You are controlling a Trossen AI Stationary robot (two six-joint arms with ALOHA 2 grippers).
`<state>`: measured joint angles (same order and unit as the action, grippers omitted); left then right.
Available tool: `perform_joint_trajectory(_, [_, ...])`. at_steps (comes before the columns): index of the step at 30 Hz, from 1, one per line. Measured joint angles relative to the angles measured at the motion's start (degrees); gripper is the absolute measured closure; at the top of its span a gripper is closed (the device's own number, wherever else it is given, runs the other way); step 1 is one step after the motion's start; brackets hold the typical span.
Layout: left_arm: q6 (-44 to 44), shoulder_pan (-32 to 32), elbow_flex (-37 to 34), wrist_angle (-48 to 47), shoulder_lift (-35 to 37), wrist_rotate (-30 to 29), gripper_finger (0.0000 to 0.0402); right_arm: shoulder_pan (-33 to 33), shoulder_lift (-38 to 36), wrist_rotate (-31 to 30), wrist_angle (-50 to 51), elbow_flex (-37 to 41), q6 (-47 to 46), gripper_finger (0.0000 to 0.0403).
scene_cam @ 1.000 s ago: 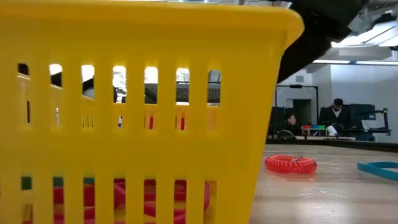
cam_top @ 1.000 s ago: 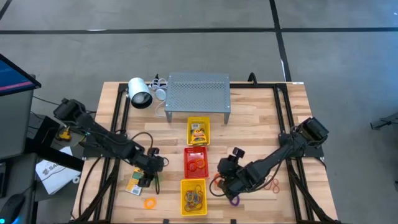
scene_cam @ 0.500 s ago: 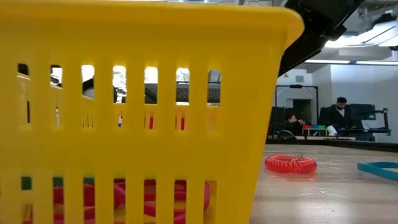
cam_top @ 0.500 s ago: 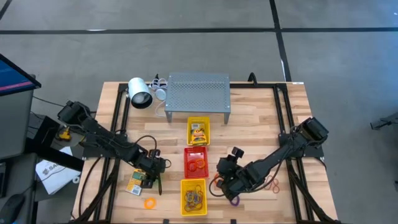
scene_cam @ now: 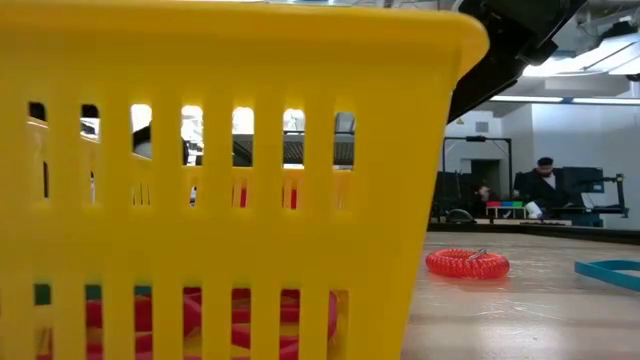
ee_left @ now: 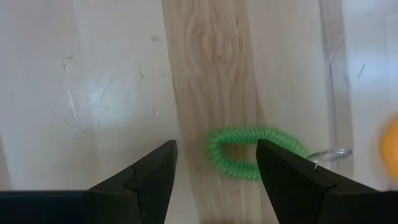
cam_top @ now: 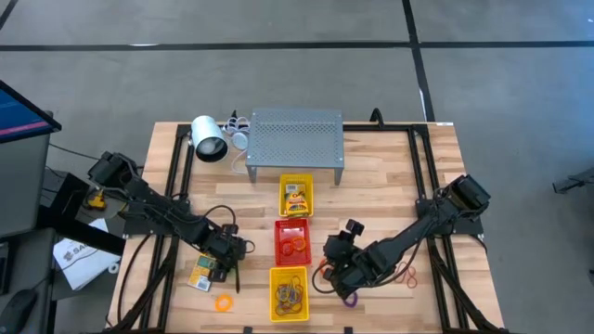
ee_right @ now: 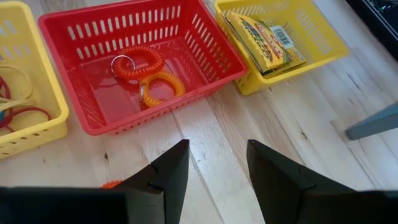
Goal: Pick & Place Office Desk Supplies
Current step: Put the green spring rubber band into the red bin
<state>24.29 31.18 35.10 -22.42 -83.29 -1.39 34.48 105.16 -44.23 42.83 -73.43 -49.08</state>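
Pale wooden table on a black frame, set on grey floor crossed by dark lines; monitor off its left edge. Beyond the table, in the low view, a dim room with two people seated at a far desk.

Landmark: the red tray, middle of three trays in a column at table centre.

Left of the red tray: left gripper low over the boards, fingers spread wide with nothing between them, straddling one green coil ring without touching it. One card packet just beside that gripper, one orange ring nearer the front edge. One white lamp far back-left.

In the red tray: one red and one orange coil ring. Behind it, one yellow tray with one card packet; further back, one grey perforated stand. In front, a second yellow tray with a tangle of rubber bands, number unclear.

Right of the red tray: right gripper above the table, fingers part open and empty. One purple ring and one red loop near it. In the low view, one red coil ring and one teal piece on the boards.
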Motion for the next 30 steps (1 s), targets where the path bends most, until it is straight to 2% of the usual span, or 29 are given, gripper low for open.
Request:
perform_joint_trajectory(15, [-0.51,0.0,-0.05,-1.72,-0.02,-0.59,0.0188,0.0,0.0,0.02,0.0,-0.02,-0.02,0.0246])
perform_joint_trajectory(30, [-1.73,-0.33,-0.19,-2.26,-0.09,-1.21,0.0315,0.0,0.0,0.04,0.0,-0.02,-0.02,0.0246])
